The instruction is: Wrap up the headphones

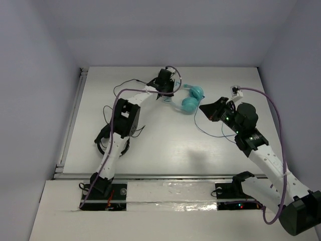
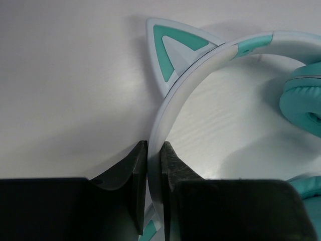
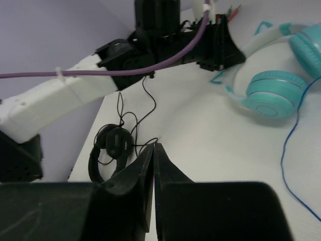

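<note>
The teal headphones lie at the far middle of the white table, round cups side by side. My left gripper is shut on their pale headband, just below a cat-ear point; the band runs between the fingers. One teal cup shows at the right. My right gripper hovers just right of the cups with its jaws shut and nothing seen between them. The thin blue cord trails from the cups toward the right arm and passes right of my jaws in the right wrist view.
Black headphones with a tangled thin black wire lie by the left arm, also in the right wrist view. A purple cable loops over the right arm. A rail edges the table's left side.
</note>
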Robot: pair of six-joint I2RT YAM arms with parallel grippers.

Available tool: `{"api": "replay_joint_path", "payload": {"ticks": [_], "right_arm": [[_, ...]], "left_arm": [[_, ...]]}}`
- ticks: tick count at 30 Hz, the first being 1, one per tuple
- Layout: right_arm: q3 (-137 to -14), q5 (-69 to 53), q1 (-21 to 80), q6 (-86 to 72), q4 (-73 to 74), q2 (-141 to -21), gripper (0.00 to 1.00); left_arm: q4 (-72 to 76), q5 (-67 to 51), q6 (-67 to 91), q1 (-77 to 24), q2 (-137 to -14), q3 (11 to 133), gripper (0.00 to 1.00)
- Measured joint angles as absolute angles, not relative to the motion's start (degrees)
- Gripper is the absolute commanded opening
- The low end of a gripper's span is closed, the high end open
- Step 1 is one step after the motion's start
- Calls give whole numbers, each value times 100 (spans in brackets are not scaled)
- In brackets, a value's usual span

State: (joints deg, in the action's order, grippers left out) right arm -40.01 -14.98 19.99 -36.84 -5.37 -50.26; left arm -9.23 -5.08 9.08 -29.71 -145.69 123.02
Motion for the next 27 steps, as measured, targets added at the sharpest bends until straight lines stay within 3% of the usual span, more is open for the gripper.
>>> {"api": "replay_joint_path", "payload": {"ticks": [4,6,7,8,9,11,19,27], "right_arm": [[-3911,-1452,1999,-3642,-582,-5203,7],[-3883,-1372,1997,-3597,-580,-5304,27],[-3874,-1317,1997,-3551,-563,-5334,43],[-3872,-1267,1999,-3509,-558,-5354,74],[-3872,-1227,1997,-3505,-561,-5367,81],[-3872,-1225,1997,-3352,-628,-5395,86],[-3872,-1498,1997,-2908,-987,-5533,87],[-3872,-1627,1997,-2565,-1205,-4794,88]], "left_arm": [[-851,-620,1291,-2799,-13596,10884,0],[-934,-716,1490,-2657,-13157,10390,0],[-941,-777,1590,-2576,-12908,10167,0],[-950,-827,1710,-2502,-12643,9961,0],[-976,-884,1826,-2438,-12363,9802,0],[-1009,-958,2014,-2298,-11810,9605,0],[-1219,-1404,2499,-2215,-9618,9660,0],[-2025,-1645,2541,-2250,-8624,9682,0]]}}
